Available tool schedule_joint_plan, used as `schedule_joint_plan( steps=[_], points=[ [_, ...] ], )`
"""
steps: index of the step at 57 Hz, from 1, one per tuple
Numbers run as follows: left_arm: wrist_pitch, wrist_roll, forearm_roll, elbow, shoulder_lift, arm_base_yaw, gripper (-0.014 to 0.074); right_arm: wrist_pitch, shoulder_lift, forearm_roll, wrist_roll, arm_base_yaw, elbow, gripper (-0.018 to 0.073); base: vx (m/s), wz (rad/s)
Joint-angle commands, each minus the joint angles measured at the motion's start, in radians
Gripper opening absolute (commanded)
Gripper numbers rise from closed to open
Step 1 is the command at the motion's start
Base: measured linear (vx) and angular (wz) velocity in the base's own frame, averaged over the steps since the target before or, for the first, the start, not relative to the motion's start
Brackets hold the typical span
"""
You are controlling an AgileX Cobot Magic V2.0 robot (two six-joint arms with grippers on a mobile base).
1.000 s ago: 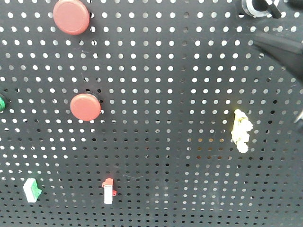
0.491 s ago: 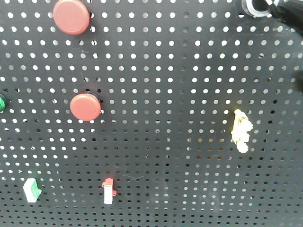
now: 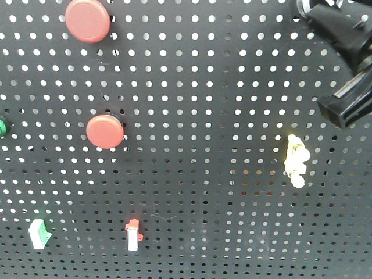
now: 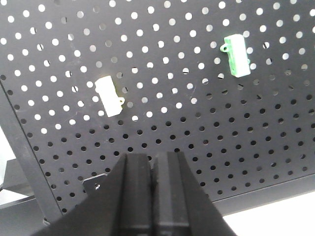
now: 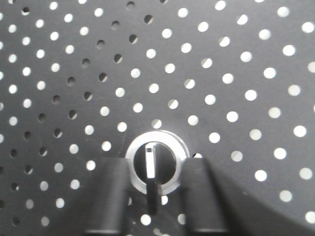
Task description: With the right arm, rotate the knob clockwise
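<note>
The knob [image 5: 165, 164] is black with a silver rim and sits on the perforated black panel; its raised bar stands about vertical in the right wrist view. My right gripper [image 5: 155, 169] is open, with one finger [image 5: 112, 191] on each side of the knob, near its rim. In the front view the right arm [image 3: 343, 40] reaches in from the right and hides most of the knob [image 3: 297, 8] at the top edge. My left gripper [image 4: 151, 161] is shut on nothing, low in front of the panel.
Two red round buttons [image 3: 87, 20] [image 3: 105, 131] stand at the left of the panel [image 3: 203, 87]. A pale yellow switch [image 3: 296, 161] is below the right arm. Small switches [image 3: 38, 233] [image 3: 133, 235] sit near the bottom; a white one [image 4: 109, 96] and a green one [image 4: 236, 55] face the left wrist.
The right arm has swung up and in from the right edge to the knob, now covering most of it in the front view.
</note>
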Motion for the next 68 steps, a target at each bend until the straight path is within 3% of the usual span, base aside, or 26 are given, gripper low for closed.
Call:
schedule_joint_plan(
  steps=[1,17,56,68],
  points=[
    [-0.075,-0.004,-0.005,0.033,-0.017,-0.008,-0.0006,-0.041,-0.011,-0.027,0.004,0.001,-0.032,0.0189,0.00,0.00],
    [-0.075,-0.004,-0.005,0.033,-0.017,-0.008,-0.0006,-0.017,-0.008,-0.010,0.008,0.001,-0.032,0.0120,0.00,0.00],
    [-0.075,-0.004,-0.005,0.033,-0.017,-0.008,-0.0006,0.008,0.031,-0.005,0.005,0.001,-0.032,0.0132,0.00,0.00],
    [-0.075,-0.004,-0.005,0.033,-0.017,-0.008,-0.0006,0.004,0.031,-0.004,0.005,0.001,-0.032,0.0182,0.00,0.00]
  ],
)
